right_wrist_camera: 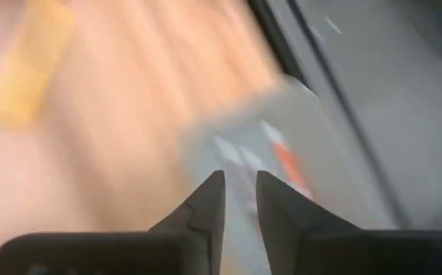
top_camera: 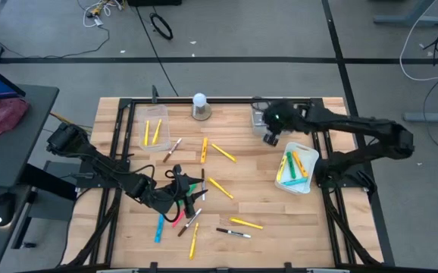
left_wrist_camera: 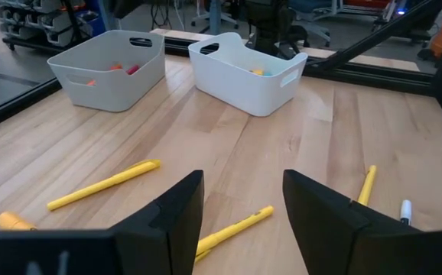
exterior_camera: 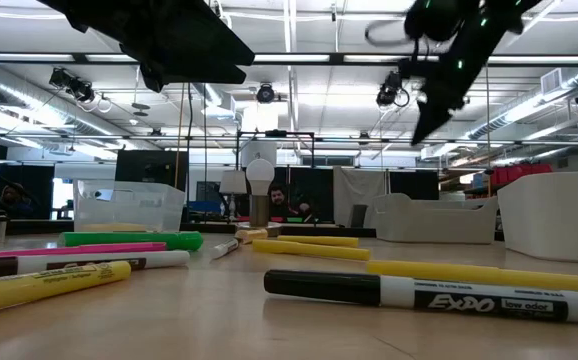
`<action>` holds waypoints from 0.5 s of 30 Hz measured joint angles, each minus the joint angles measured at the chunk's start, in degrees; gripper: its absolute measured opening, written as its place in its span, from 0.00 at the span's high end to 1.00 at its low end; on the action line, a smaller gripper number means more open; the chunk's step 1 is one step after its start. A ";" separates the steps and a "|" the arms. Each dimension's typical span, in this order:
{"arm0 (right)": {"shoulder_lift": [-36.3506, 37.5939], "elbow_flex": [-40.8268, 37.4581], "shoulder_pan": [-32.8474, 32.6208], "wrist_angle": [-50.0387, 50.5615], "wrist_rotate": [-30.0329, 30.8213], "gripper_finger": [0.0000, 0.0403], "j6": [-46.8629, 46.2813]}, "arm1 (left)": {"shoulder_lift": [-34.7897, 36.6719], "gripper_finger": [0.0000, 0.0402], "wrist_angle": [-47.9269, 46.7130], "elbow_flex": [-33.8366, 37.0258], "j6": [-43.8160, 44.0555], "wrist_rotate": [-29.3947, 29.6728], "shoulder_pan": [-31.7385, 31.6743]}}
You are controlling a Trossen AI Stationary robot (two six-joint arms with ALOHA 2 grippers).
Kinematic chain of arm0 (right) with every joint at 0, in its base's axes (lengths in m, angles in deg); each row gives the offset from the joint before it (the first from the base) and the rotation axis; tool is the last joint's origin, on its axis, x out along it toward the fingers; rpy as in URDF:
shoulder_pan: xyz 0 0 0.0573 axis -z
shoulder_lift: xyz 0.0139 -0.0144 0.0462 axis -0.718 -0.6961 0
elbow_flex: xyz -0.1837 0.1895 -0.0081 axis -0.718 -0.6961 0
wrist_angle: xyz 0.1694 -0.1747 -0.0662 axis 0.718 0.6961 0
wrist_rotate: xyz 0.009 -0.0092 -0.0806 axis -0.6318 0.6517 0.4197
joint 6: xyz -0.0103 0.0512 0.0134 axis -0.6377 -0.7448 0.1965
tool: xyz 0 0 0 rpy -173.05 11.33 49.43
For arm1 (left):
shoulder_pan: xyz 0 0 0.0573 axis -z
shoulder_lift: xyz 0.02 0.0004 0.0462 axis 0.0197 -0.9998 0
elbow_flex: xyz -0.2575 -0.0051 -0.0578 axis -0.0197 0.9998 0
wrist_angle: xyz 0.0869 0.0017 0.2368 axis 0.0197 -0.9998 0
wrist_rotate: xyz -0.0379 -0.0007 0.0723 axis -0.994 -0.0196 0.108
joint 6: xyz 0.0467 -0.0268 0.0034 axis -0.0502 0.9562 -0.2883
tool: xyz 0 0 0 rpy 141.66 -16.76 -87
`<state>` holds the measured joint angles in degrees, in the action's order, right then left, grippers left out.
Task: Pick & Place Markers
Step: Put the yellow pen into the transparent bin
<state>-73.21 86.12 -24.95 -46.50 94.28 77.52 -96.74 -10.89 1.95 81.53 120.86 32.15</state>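
Several markers lie loose on the table's near half: yellow ones (top_camera: 220, 187), (top_camera: 246, 224), a black-capped white one (top_camera: 234, 233), a blue one (top_camera: 160, 227) and a pink one (top_camera: 179, 220). My left gripper (top_camera: 183, 184) hovers open over this cluster. In its wrist view the fingers (left_wrist_camera: 244, 179) stand above a yellow marker (left_wrist_camera: 232, 229) without touching it. My right gripper (top_camera: 270, 139) hangs in the air over the far grey bin (top_camera: 261, 117). Its fingers (right_wrist_camera: 240, 177) stand a narrow gap apart with nothing between them.
A white bin (top_camera: 295, 171) at the right holds green and yellow markers. A clear bin (top_camera: 152, 129) at the far left holds yellow ones. A white light bulb (top_camera: 200, 105) stands at the far edge. A black frame rims the table. Bare wood lies between the bins.
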 joint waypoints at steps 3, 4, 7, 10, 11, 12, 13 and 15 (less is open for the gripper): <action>3.29 -2.23 -7.38 -6.99 -5.75 0.84 -5.05 | 0.00 0.54 -0.09 0.00 0.00 0.01 0.00; 4.01 -3.63 -10.16 -10.76 -7.26 0.85 -5.66 | 0.00 0.54 -0.30 -0.02 0.00 -0.01 0.00; 4.59 -9.18 -18.48 -25.58 -8.79 0.89 -5.98 | 0.00 0.54 -0.49 -0.03 0.12 -0.01 0.00; 3.07 -16.56 -24.80 -44.65 -9.12 0.92 -5.94 | 0.00 0.54 -0.69 -0.04 0.42 -0.01 0.00; 2.04 -19.16 -26.32 -51.20 -9.03 0.93 -5.98 | 0.00 0.54 -0.77 -0.03 0.42 -0.01 0.00; 0.73 -21.66 -27.60 -57.46 -9.01 0.93 -6.04 | 0.00 0.54 -0.81 -0.04 0.44 -0.01 0.00; -0.66 -23.98 -28.61 -63.37 -8.92 0.94 -6.05 | 0.00 0.54 -0.83 -0.04 0.44 -0.01 0.00; -3.75 -26.70 -29.49 -70.73 -8.71 0.94 -6.24 | 0.00 0.54 -0.85 -0.04 0.44 -0.01 0.00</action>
<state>-76.96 59.42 -54.44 -117.23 85.57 71.28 -96.74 -11.74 1.90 81.97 120.85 32.15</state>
